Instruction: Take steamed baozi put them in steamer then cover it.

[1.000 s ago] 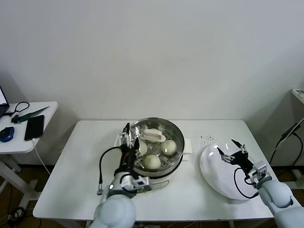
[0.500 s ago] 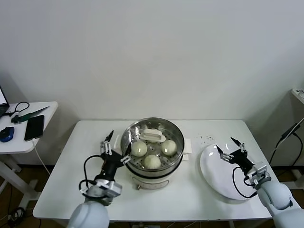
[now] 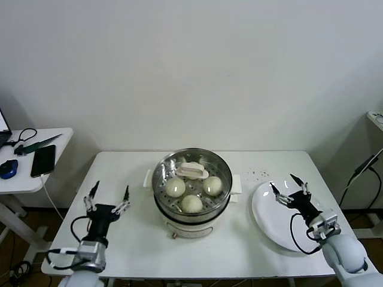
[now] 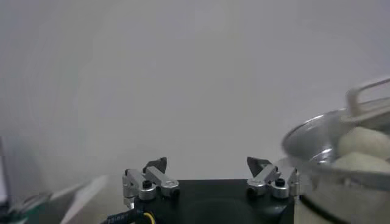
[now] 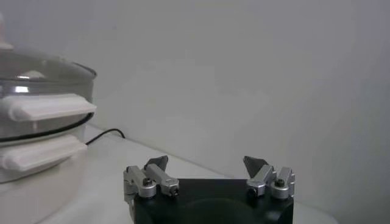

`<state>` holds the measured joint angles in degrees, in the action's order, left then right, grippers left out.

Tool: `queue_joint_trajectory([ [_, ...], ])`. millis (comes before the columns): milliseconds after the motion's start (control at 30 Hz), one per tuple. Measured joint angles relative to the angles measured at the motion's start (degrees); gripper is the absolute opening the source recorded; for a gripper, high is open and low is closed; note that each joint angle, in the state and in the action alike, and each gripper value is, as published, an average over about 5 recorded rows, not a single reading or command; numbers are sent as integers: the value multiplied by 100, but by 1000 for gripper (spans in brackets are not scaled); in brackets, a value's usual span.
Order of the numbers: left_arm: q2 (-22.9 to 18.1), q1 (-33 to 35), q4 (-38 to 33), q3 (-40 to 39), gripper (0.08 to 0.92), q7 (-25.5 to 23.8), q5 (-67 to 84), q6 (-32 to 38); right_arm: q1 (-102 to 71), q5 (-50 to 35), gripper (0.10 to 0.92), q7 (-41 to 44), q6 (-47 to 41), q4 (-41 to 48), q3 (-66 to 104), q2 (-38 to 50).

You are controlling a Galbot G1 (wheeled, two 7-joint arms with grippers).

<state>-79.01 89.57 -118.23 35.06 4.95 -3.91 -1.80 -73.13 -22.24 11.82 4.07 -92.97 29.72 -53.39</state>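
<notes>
The steamer [image 3: 191,188] stands mid-table with the glass cover [image 3: 192,170] on it. Through the cover I see three baozi [image 3: 191,203]; a fourth is hidden. The steamer also shows in the left wrist view [image 4: 341,152] and the right wrist view [image 5: 36,134]. My left gripper [image 3: 108,197] is open and empty over the table's left part, well clear of the steamer; it also shows in the left wrist view [image 4: 209,165]. My right gripper [image 3: 290,190] is open and empty above the white plate [image 3: 281,224]; it also shows in the right wrist view [image 5: 207,164].
A side table [image 3: 27,173] at far left holds a phone [image 3: 43,160], a mouse [image 3: 8,168] and cables. Dark crumbs [image 3: 260,175] lie behind the plate. A white wall is behind the table.
My left gripper has drawn away from the steamer's left rim to the table's left front, still wide open. The right gripper stays over the plate.
</notes>
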Motion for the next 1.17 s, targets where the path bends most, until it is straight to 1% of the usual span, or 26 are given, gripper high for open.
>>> queue_joint_trajectory([
  [267,-182,325,176,367,823,-44,497,277,-298,-48,823,3,-49,-247,219,-215],
  [600,-279,573,222,535,823,-109,777,457,-632,-76,823,84,-67,-461,434,-332],
  [1167,-333,592,306,596,823,-334,916,686,-887,-170,823,173,-54,-652,585,-420],
])
